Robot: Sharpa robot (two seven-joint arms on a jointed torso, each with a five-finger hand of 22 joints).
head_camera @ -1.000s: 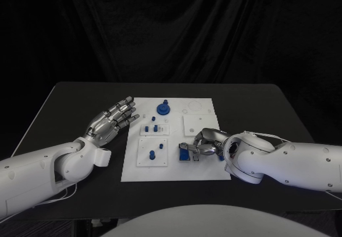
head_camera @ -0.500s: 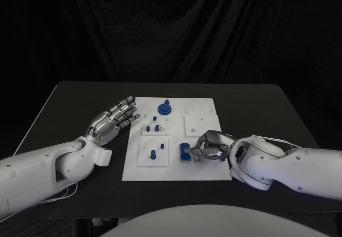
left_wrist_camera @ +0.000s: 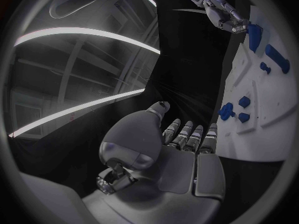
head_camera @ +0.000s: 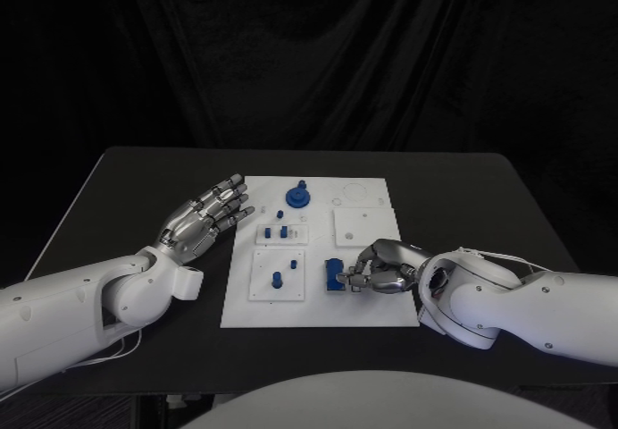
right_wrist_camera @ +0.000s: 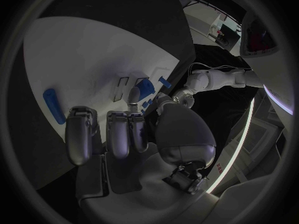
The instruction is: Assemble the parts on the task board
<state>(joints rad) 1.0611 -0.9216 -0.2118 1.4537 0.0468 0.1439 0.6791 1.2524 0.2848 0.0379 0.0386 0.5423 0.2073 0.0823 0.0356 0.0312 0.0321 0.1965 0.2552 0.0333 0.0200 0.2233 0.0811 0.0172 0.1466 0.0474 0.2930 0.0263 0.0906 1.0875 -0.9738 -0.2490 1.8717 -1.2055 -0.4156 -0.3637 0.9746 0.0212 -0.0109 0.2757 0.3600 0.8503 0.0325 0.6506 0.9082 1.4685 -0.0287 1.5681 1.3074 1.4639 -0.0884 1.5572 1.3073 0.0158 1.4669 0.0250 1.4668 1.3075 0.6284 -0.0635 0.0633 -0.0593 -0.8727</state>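
So the right hand [head_camera: 373,273] is down at about 5 o'clock on the task board [head_camera: 367,315], fingers curled in around a blue block [head_camera: 335,275] that sits on the board's near-right section. From the head view it looks like thumb and fingertips are touching the block's right side, but I can't tell if it's a true pinch or just a nudge. In the right wrist view the fingers [right_wrist_camera: 118,132] lie side by side, pressed fairly close, pointing at the board.

The left hand [head_camera: 203,219] hovers off the board's 9 o'clock edge, fingers spread and straight, holding nothing.

Other bits: a round blue knob piece [head_camera: 296,196] at 12 o'clock, two short pegs [head_camera: 274,233] around the middle-left, two pegs [head_camera: 276,280] standing in the plate at 7 o'clock.

Handling guess: these look like small rigid plastic parts, light, probably a bit slick against metal fingertips. The block should take a firm squeeze fine, so I'd grab it across its two long flat sides, low down, so it doesn't twist or pop out.
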